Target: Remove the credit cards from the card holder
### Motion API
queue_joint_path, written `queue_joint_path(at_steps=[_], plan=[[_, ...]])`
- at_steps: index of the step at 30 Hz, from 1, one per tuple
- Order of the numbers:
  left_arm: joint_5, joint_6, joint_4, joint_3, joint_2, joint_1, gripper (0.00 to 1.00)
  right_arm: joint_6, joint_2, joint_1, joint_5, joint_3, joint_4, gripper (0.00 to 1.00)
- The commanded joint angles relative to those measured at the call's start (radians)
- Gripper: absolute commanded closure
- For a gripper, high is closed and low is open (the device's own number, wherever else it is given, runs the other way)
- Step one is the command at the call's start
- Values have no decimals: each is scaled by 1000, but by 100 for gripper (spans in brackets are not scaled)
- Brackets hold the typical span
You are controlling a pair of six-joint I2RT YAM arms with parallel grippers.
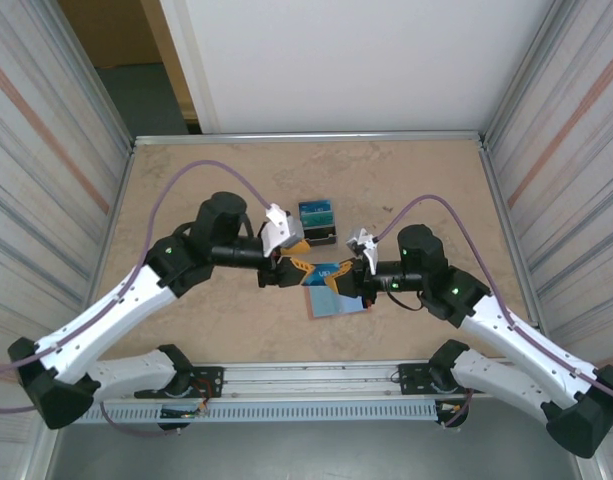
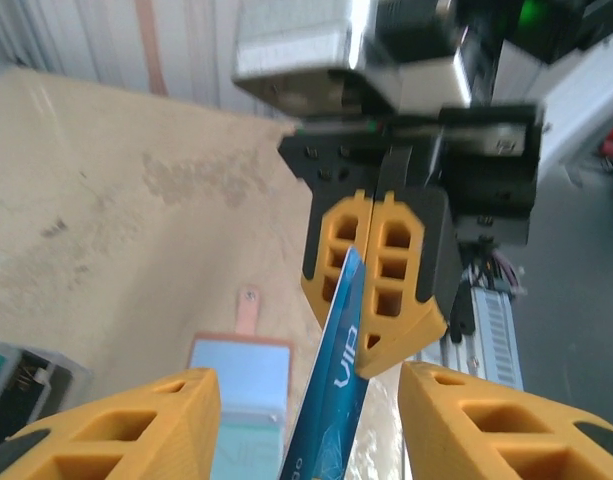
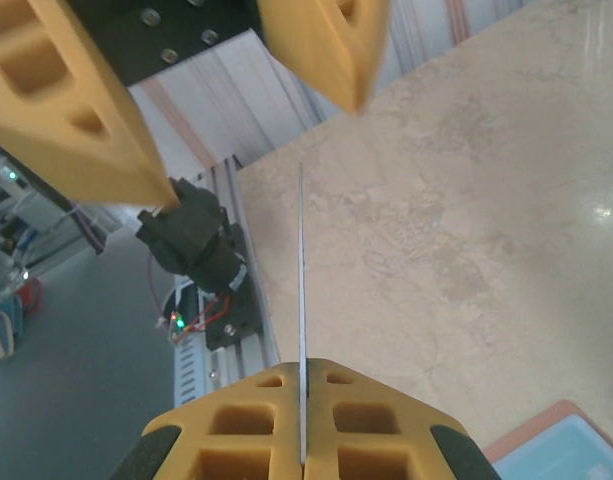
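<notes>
Your right gripper (image 2: 373,330) is pinched tight on one end of a blue credit card (image 2: 334,385) marked VIP. It holds the card in the air, clear of the open card holder (image 2: 241,370), which lies flat on the table (image 1: 206,190) between the arms. Your left gripper (image 1: 274,275) has its jaws spread wide, one on either side of the card's free end, touching nothing. If this is a handover, line the left fingers up square to the card's flat faces and close gently, because the plastic looks thin and slick. Let the right go only once the left has a firm hold. I cannot tell whether more cards sit in the holder.
</notes>
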Motion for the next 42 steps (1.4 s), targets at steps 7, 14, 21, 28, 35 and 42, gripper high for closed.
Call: queue_joint_path(at_steps=[7,14,21,28,35,42], plan=[[148,124,-106,54,100,3,75,-48,16,10,-27,44,-31,99],[107,126,-88,50,113,16,100,-43,8,8,47,40,-50,74],[-12,209,-83,68,181,125,100,11,-46,-34,161,33,-61,30],[-149,362,-78,213,417,214,100,63,-88,-48,350,44,-93,1],[-163,428,0,363,644,274,100,119,-92,-49,519,52,-122,1],[-129,452,59,471,819,308,100,156,-128,-48,529,51,-103,1]])
